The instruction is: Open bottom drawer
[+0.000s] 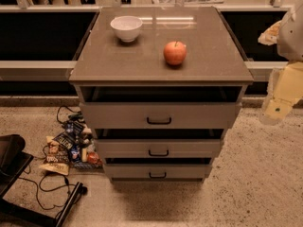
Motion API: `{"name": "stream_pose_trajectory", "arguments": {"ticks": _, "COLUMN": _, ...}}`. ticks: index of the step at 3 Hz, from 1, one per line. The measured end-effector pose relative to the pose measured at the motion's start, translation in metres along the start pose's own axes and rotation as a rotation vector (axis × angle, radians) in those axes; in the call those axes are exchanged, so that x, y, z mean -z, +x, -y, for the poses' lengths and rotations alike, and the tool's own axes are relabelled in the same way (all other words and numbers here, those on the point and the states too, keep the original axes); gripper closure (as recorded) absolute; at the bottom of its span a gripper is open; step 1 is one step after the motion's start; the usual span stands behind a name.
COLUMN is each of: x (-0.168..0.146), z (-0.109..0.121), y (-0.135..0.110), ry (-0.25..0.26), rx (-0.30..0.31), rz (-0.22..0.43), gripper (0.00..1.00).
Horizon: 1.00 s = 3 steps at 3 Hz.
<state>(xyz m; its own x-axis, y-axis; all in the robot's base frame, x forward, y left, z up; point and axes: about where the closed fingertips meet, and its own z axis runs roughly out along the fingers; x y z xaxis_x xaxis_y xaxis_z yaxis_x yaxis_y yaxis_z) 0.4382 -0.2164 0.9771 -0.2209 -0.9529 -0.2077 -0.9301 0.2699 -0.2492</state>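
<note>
The bottom drawer (182,171) is the lowest of three in the desk (118,65). It has a small black handle (157,175), and a dark gap shows above its front. On the desk stand a white bowl (126,28) and a red apple (174,53). The gripper (278,105) hangs at the right edge, well apart from the drawer. It is released.

The arm (288,86) stands at the right edge, partly out of view, its pale links folded. The gripper (268,34) is held high, pointing down, in free air.
</note>
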Motion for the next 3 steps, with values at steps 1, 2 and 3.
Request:
{"name": "stream_pose_trajectory", "arguments": {"ticks": 1, "x": 0.000, "z": 0.000, "y": 0.000, "ry": 0.000, "rx": 0.000, "rz": 0.000, "gripper": 0.00}}
{"name": "stream_pose_trajectory", "arguments": {"ticks": 2, "x": -0.027, "z": -0.013, "y": 0.008, "ry": -0.022, "rx": -0.027, "rz": 0.013, "gripper": 0.00}}
{"name": "stream_pose_trajectory", "arguments": {"ticks": 3, "x": -0.078, "z": -0.040, "y": 0.022, "ry": -0.030, "rx": -0.057, "rz": 0.036, "gripper": 0.00}}
